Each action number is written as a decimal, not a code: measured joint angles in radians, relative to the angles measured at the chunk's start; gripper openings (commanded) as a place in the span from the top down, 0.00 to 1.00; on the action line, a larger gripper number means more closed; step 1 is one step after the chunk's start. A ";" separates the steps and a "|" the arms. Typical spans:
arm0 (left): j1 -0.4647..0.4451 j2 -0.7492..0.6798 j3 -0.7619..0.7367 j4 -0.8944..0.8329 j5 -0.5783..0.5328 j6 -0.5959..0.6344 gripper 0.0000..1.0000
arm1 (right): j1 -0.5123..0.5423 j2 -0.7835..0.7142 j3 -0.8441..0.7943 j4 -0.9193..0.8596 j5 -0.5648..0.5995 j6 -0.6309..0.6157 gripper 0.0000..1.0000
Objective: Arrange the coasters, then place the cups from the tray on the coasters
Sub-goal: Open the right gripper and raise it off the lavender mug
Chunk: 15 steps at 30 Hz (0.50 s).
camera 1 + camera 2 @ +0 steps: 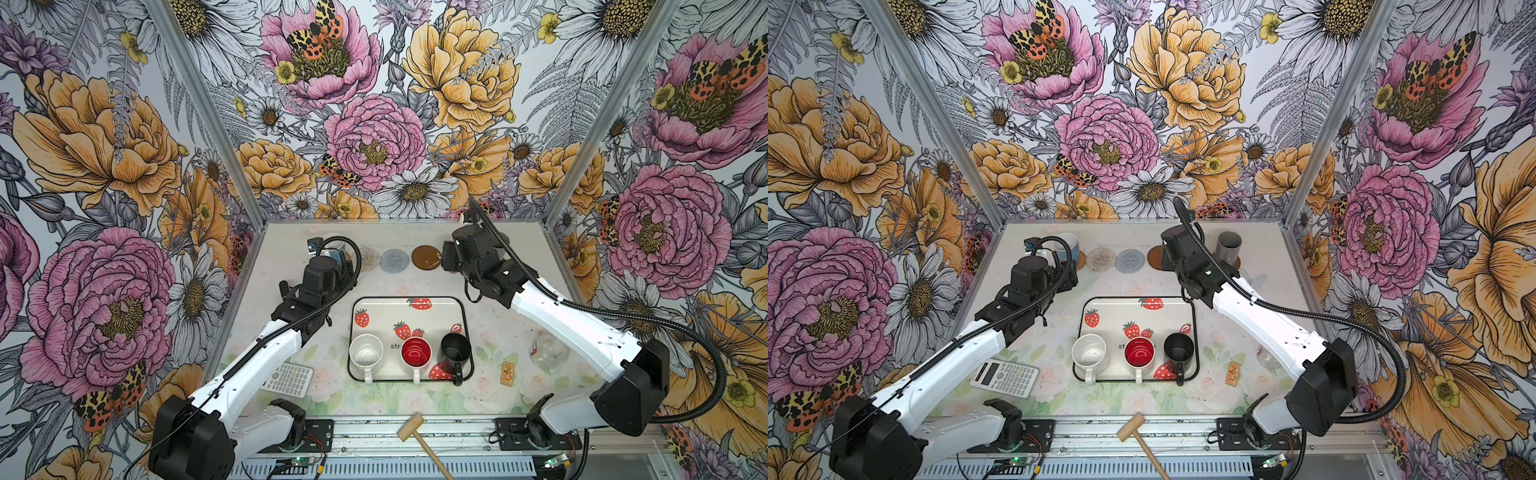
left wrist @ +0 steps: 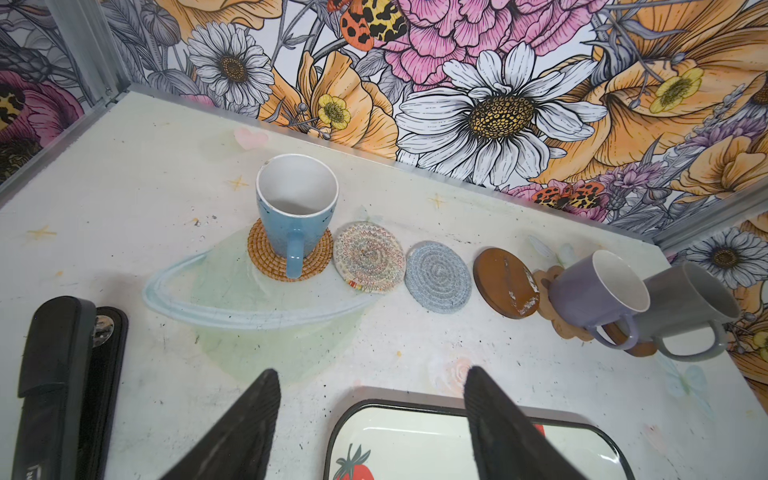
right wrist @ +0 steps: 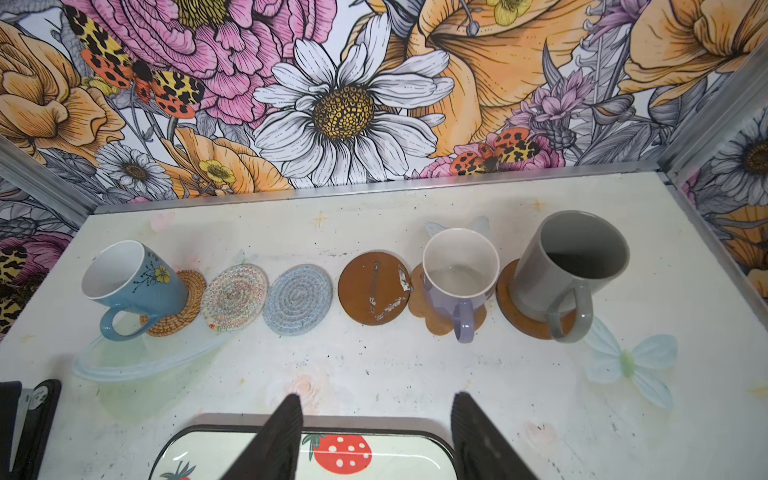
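tray (image 1: 390, 309): on the robot side of both grippers; its far rim is just under the fingertips in both wrist views. 3 mugs stand in its near half.
L gripper (image 2: 371, 374): fingers apart, nothing betw. them; hangs over bare table betw. the tray rim and the coaster row.
R gripper (image 3: 376, 397): fingers apart too, holds nothing; also over bare table betw. the tray rim and the row.
grey mug (image 3: 569, 266): ahead of R gripper, to its right; upright on second brown disc (image 3: 523, 320), handle toward the gripper.
light blue mug (image 2: 291, 216): ahead of L gripper, near but not touching; upright on tan coaster (image 2: 266, 257), handle toward the gripper.
lavender mug (image 3: 457, 274): ahead of R gripper, near, apart from it; on paw coaster (image 3: 419, 303), just beside grey mug.
white mug (image 1: 365, 353), red-inside mug (image 1: 415, 352), black mug (image 1: 456, 349): one row on the tray, well behind both grippers, handles to the robot side.
brown disc (image 3: 374, 286): bare, straight ahead of R gripper; its edge touches paw coaster.
grey-blue coaster (image 3: 297, 299), beige coaster (image 3: 235, 297): bare, side by side, ahead betw. the 2 grippers; the beige one is just beside tan coaster.
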 measured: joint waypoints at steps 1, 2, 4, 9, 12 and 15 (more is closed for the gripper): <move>-0.003 0.004 0.002 -0.003 -0.004 0.000 0.27 | 0.002 -0.001 -0.016 0.007 0.006 0.006 0.40; -0.008 0.010 0.009 -0.012 -0.006 0.000 0.27 | 0.005 -0.003 -0.035 0.018 0.011 0.016 0.40; -0.021 0.023 0.029 -0.032 -0.012 0.001 0.26 | 0.006 -0.008 -0.069 0.036 0.017 0.028 0.40; -0.069 0.036 0.084 -0.064 -0.032 0.008 0.25 | 0.006 -0.024 -0.119 0.090 0.024 0.044 0.39; -0.088 0.042 0.110 -0.087 -0.038 0.011 0.24 | 0.006 -0.034 -0.141 0.125 0.027 0.050 0.35; -0.102 0.049 0.142 -0.122 -0.039 0.028 0.23 | 0.006 -0.035 -0.158 0.151 0.035 0.050 0.31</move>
